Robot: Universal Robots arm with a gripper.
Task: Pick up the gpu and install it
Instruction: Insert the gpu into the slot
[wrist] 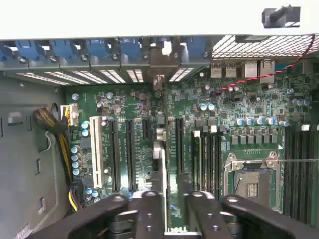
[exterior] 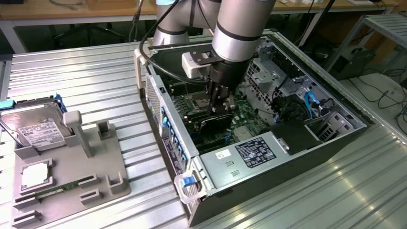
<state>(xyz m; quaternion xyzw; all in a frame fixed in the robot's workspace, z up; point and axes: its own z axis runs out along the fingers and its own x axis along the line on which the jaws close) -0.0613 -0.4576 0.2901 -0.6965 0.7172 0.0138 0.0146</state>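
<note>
The gpu (exterior: 215, 125) is a thin dark card held on edge inside the open computer case (exterior: 210, 186), low over the green motherboard (exterior: 190, 102). My gripper (exterior: 219, 106) reaches down into the case from above and is shut on the card's upper edge. In the wrist view the gpu (wrist: 158, 149) shows edge-on, running from between my black fingers (wrist: 149, 209) out to its metal bracket (wrist: 163, 59) at the case's rear slot openings. It hangs over the board between two long black expansion slots (wrist: 129, 154). My gripper (wrist: 172, 211) clamps it from both sides.
A grey parts fixture (exterior: 95, 167) lies at the exterior view's left with a silver hard drive (exterior: 35, 126), a processor (exterior: 35, 174) and a green memory stick (exterior: 57, 191). Inside the case are the empty processor socket (wrist: 251, 184), the power supply (exterior: 254, 152) and blue cables (exterior: 311, 102).
</note>
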